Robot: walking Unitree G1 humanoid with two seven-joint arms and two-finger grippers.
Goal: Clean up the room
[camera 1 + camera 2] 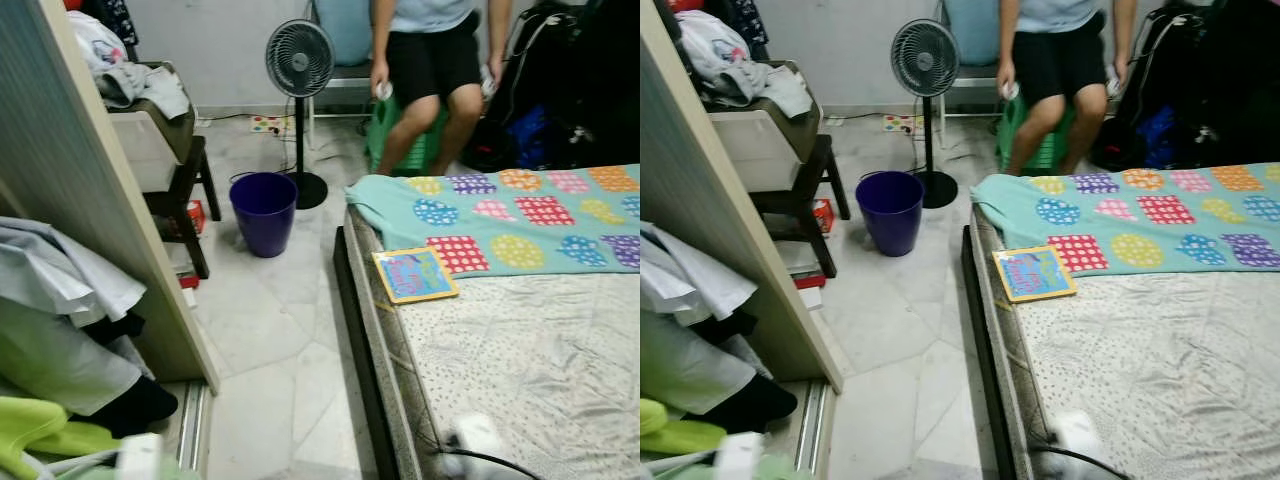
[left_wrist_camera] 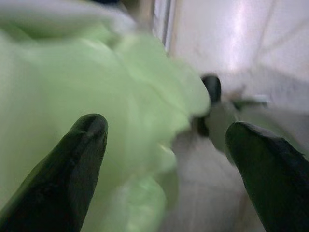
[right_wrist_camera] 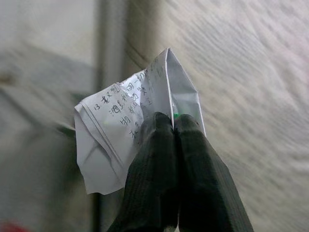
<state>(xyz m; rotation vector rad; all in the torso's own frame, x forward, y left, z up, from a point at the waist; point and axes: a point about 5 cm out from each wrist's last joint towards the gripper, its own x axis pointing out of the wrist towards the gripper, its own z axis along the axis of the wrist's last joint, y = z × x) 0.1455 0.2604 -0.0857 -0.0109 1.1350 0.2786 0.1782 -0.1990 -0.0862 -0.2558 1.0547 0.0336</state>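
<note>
Right gripper point(image 3: 172, 126) clamped on folded paper point(image 3: 120, 140) with handwriting, held over mattress point(image 1: 530, 370) near its edge. Left gripper point(image 2: 164, 140) spread wide, nothing between fingers point(image 2: 72, 164), hovering by lime cloth point(image 2: 96, 96) well above floor beside wardrobe panel point(image 1: 110, 200). Clothes pile point(image 1: 60, 340) spilling behind that panel. Purple bin point(image 1: 263, 212) on tiled floor, just beside fan point(image 1: 300, 60) stand. Book point(image 1: 415, 274) on mattress edge, touching dotted blanket point(image 1: 520, 215). Person point(image 1: 430, 60) seated at back on green stool point(image 1: 385, 125). Black bags point(image 1: 570, 80) at far right.
</note>
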